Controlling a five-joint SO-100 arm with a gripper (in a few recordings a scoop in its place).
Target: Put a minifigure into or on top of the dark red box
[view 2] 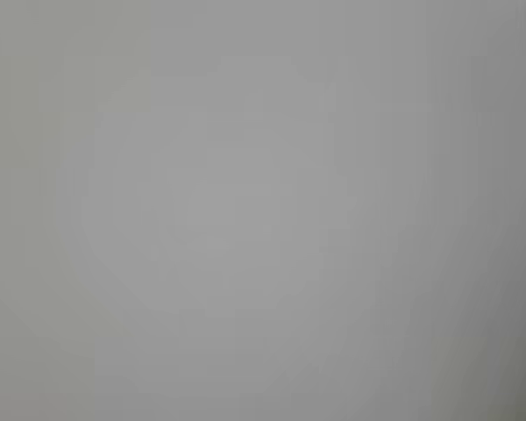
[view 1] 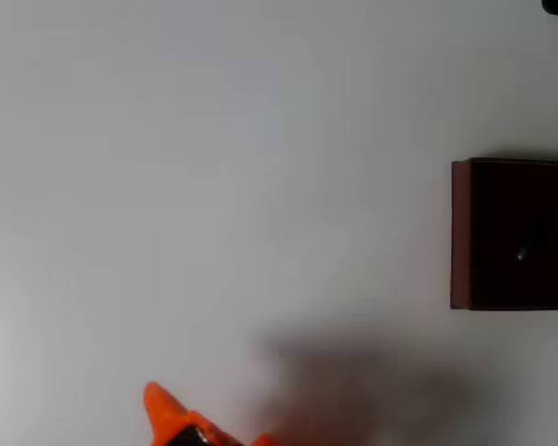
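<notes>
Nearest the overhead camera: orange tool [view 1: 181,423], blurred, poking up from the bottom edge left of centre, pointed tip aimed up-left. Fingers not separable in the blur, so spread or pressed together cannot be told; nothing seen pinched. Soft grey shadow on the white tabletop [view 1: 214,167] just right of the tool. Far to the tool's right and higher in the picture, well apart from it: dark red box [view 1: 460,232], cut by the right edge, reddish-brown rim along its left side, near-black interior. Inside that interior, toward the right: minifigure [view 1: 525,249], a tiny dark shape with a paler grey end, lying on the box floor. In the wrist view, plain pale grey surface [view 2: 263,210], featureless and out of focus.
</notes>
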